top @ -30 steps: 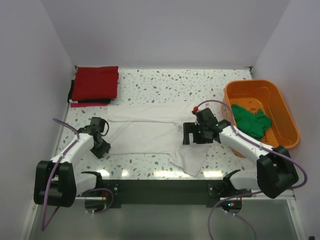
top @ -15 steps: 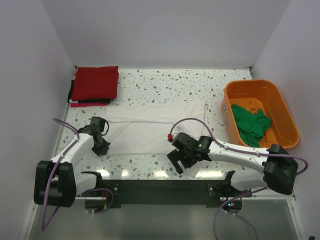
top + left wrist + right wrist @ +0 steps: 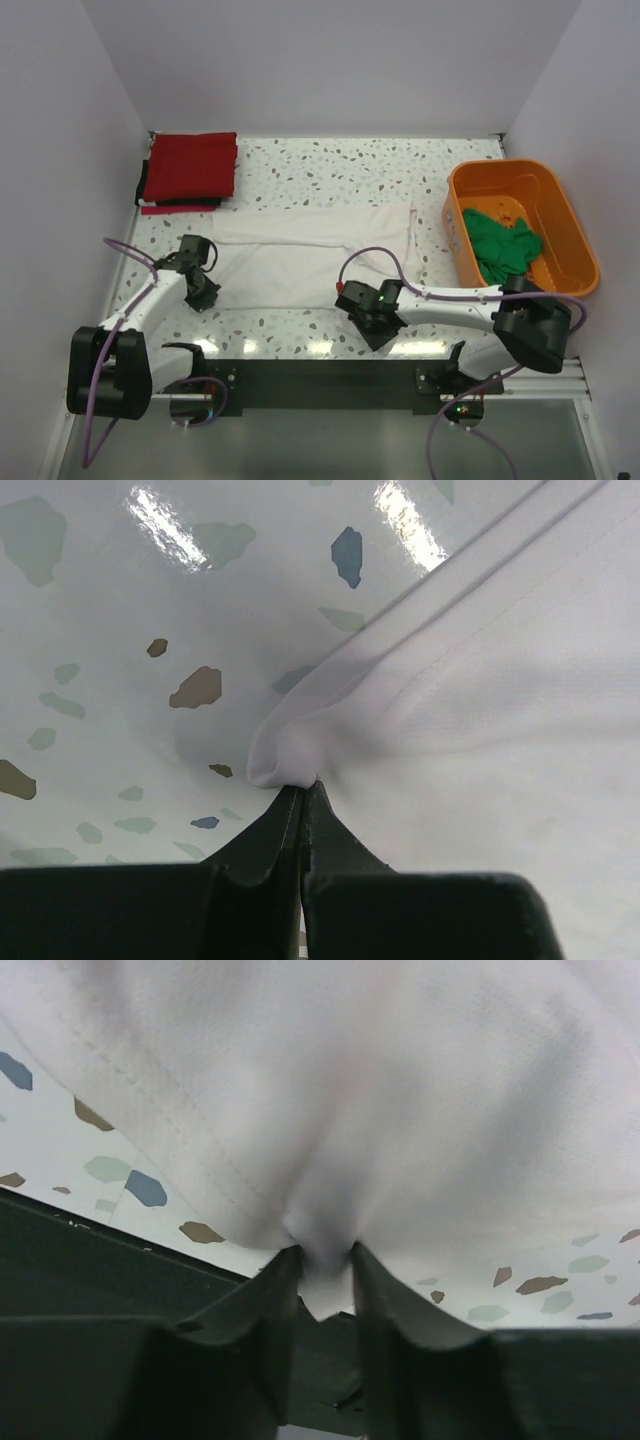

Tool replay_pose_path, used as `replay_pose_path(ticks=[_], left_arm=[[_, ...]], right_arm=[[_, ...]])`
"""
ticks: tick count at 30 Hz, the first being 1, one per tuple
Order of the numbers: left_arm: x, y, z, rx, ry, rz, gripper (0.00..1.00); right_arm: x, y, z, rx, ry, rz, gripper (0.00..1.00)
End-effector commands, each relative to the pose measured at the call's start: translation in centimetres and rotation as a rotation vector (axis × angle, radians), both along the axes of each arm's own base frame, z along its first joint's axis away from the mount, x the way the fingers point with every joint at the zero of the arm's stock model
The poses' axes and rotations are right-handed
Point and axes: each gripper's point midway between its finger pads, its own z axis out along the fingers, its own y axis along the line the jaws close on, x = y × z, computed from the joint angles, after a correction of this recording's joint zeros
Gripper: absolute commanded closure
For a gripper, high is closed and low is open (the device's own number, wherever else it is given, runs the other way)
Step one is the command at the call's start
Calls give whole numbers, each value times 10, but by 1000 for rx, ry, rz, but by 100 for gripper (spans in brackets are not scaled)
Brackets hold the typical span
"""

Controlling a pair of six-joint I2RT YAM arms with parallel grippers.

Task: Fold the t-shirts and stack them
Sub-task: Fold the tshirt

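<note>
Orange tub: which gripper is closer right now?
Right. The right gripper pinches the near edge of the white t-shirt, left of the orange tub; the left gripper pinches its opposite end, much farther left.

Spread shirt (image 3: pixel 310 255) centre, folded stack (image 3: pixel 190 168) far left, tub (image 3: pixel 500 166) right holding crumpled shirt (image 3: pixel 500 245).

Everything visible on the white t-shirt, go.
The white t-shirt is soft, fine-knit cloth with stitched hems. It lies spread wide and mostly flat across the middle of the speckled table, with a few creases. The left gripper is shut on a small fold at its near left edge. The right gripper pinches a bunched tuck at its near right corner, by the table's near edge.
</note>
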Motion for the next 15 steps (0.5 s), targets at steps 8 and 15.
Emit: replay_pose_path(ticks=[8, 15], left_arm=[[15, 6, 4, 22, -72, 32, 100], [30, 0, 21, -9, -131, 14, 100]], right_arm=[[27, -10, 14, -67, -153, -78, 100], [56, -3, 44, -58, -253, -80, 100]])
